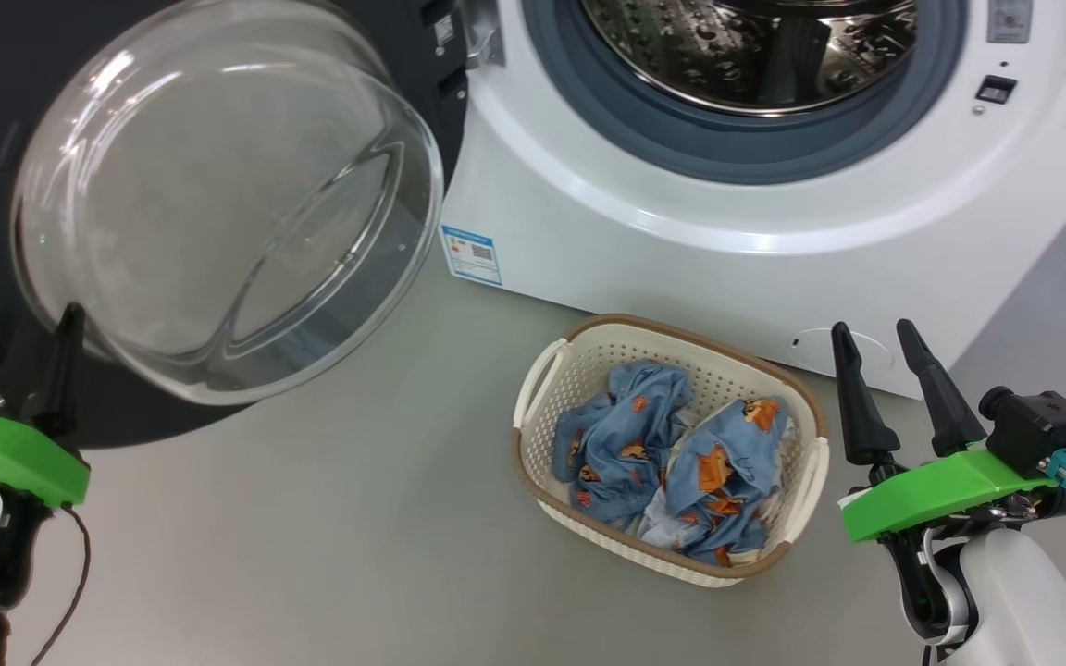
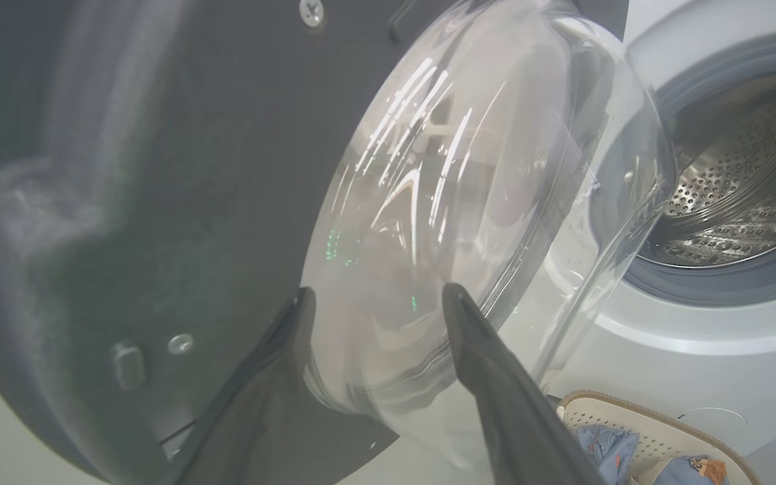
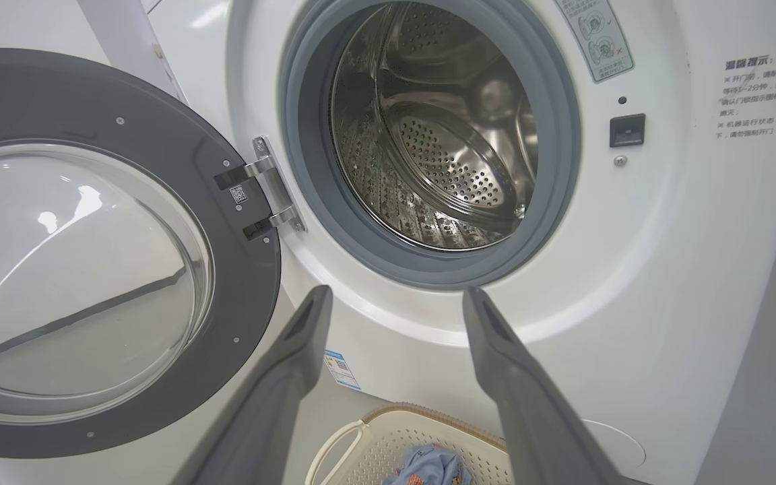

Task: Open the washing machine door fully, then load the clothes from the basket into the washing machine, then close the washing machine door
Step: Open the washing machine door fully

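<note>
left of the white front-loading washing machine (image 1: 681, 250), its round black glass-windowed door (image 1: 218, 203) is standing wide for loading; the left gripper (image 2: 374, 296) beside it and the right gripper (image 1: 871, 333) near the cream perforated basket (image 1: 727, 370) of blue printed clothes (image 1: 672, 453) are hovering open.

Laundry area, home or test room unclear, white front-loading washing machine (image 1: 681, 222) standing on a smooth grey floor (image 1: 311, 555), basket (image 1: 681, 328) of clothes (image 1: 625, 435) just before it, printed Chinese notices (image 3: 748, 98) on its front
</note>
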Controlling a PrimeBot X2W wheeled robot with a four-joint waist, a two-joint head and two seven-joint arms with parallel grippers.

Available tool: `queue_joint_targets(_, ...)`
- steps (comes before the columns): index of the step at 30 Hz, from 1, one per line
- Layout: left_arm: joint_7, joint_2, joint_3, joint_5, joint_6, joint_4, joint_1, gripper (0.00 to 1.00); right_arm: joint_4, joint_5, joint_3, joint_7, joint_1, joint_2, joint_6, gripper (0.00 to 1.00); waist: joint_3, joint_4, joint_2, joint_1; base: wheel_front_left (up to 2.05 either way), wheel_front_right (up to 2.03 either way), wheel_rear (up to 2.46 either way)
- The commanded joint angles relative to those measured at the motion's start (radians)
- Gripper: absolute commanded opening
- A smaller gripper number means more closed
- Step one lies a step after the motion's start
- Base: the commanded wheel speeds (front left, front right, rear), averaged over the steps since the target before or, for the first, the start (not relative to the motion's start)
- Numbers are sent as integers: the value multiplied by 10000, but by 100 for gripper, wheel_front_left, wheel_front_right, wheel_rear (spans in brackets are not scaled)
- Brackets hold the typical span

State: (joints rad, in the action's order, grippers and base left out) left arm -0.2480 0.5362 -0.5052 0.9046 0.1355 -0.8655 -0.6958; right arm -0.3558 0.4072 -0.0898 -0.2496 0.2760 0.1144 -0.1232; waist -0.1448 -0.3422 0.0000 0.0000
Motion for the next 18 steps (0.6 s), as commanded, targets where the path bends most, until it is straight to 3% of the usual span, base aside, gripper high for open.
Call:
queue_joint_targets(1, -133, 587, 635, 11, -100, 460, 29, 100, 299, 59, -188, -122, -27, -46, -75, 100, 53, 180, 0, 0, 0, 0, 0)
queue_joint_targets(8, -135, 294, 1531, -527, -388, 1978, 1204, 100, 420, 69, -244, -122, -127, -62, -75, 100, 233, 675, 0, 0, 0, 0, 0)
queue_joint_targets(18, -136, -52, 2043, -1322, -916, 3624, 2399, 100, 635, 14, -448, -122, -215, -34, -75, 100, 425, 1455, 0, 0, 0, 0, 0)
